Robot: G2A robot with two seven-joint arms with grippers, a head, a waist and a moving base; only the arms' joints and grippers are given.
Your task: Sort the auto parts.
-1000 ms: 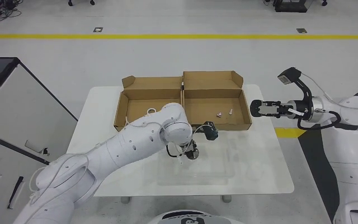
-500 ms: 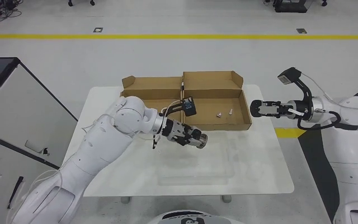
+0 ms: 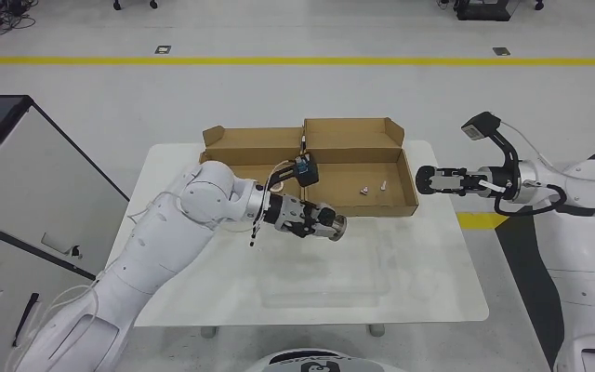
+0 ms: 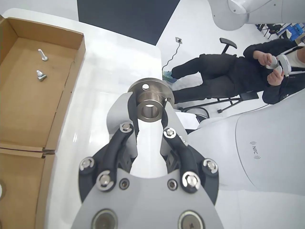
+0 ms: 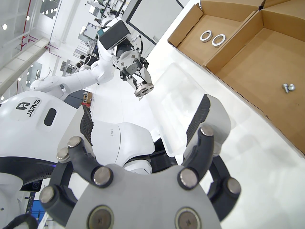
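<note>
The left end effector has come up off the clear tray, over which it pointed downward a second ago, and has swung to lie level. In the last half second it has only crept a little toward the cardboard. It is clamped narrow on the flanged bushing, its fingers pinching the sleeve while the flange stands just beyond their tips. The pick therefore looks done and the carry toward a box begun. Nothing like this part lies in either box, so I cannot tell where it belongs.

The bolt box, holding three bolts, sits just beside the held bushing. The ring box, holding two rings, lies back beside the wrist.

The left arm is bent at the elbow, with the forearm low and roughly level above the counter. The right end effector has not moved: it hangs wide and empty past the bolt box's far end, well apart from the left one and pointing toward it.
</note>
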